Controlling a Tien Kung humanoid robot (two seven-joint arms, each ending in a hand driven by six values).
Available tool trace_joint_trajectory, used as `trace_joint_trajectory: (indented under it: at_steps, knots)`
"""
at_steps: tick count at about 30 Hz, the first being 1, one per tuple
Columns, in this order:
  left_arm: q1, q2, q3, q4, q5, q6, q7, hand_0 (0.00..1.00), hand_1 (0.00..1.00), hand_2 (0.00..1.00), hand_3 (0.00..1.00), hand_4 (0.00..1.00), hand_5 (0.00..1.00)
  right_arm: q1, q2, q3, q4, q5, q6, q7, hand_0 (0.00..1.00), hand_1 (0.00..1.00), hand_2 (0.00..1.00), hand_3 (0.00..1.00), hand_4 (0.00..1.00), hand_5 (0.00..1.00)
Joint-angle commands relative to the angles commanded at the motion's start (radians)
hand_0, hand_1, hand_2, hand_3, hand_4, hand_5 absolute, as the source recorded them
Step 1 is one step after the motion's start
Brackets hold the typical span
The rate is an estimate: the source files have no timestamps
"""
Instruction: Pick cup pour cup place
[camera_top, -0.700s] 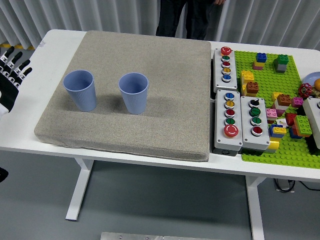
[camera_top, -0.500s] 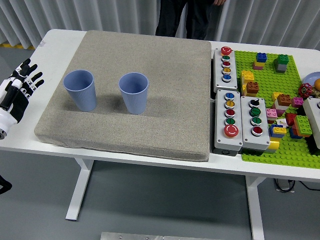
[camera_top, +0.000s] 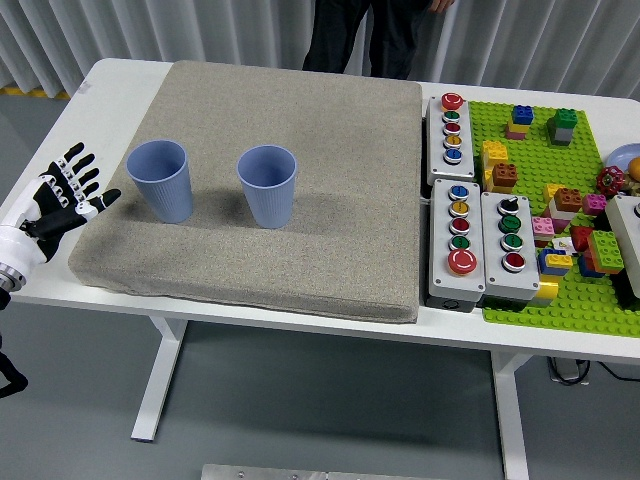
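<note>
We had the left hand (camera_top: 62, 197) at the gray mat's (camera_top: 330, 160) left edge, fingers spread wide, holding nothing. The nearer blue cup (camera_top: 160, 180) stood upright just to the hand's right, on the mat, w/ a small gap between them. The second blue cup (camera_top: 267, 186) sat further right, beyond the first, also upright, apart from it. Both cups' long axes ran vertical, so we judged a side-on wrap likely. Right hand wasn't visible, so left was clearly closer.
</note>
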Motion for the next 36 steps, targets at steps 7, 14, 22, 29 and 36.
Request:
trace_joint_trajectory:
  at_steps: [7,14,22,29,36]
  knots:
    - [-0.011,-0.007,0.032,-0.001,0.036,0.002,0.005,0.97,0.988,0.998,0.998,0.92,0.131,0.002,0.001,0.0,0.0,0.001,-0.001,-0.001,0.723,0.69,0.736,0.703,0.318,0.314]
    - [-0.037,-0.017,0.06,0.045,0.019,0.004,0.003,0.974,0.988,0.998,0.998,0.93,0.146,0.0,0.003,-0.002,0.0,0.006,-0.001,-0.001,0.723,0.69,0.736,0.702,0.314,0.319]
    - [-0.079,-0.045,0.064,0.137,0.008,0.003,0.002,0.974,0.987,0.998,0.998,0.929,0.148,0.0,0.005,-0.007,0.0,0.01,-0.002,-0.002,0.723,0.689,0.736,0.702,0.313,0.321]
    - [-0.089,-0.058,0.087,0.137,0.032,0.003,0.006,0.975,0.986,0.998,0.998,0.931,0.156,0.001,0.005,-0.007,0.0,0.008,-0.001,-0.003,0.723,0.689,0.735,0.701,0.313,0.32]
    - [-0.09,-0.059,0.103,0.13,0.044,0.003,0.009,0.975,0.987,0.998,0.998,0.93,0.158,-0.003,0.006,-0.005,0.0,0.003,-0.001,-0.004,0.722,0.689,0.734,0.7,0.313,0.32]
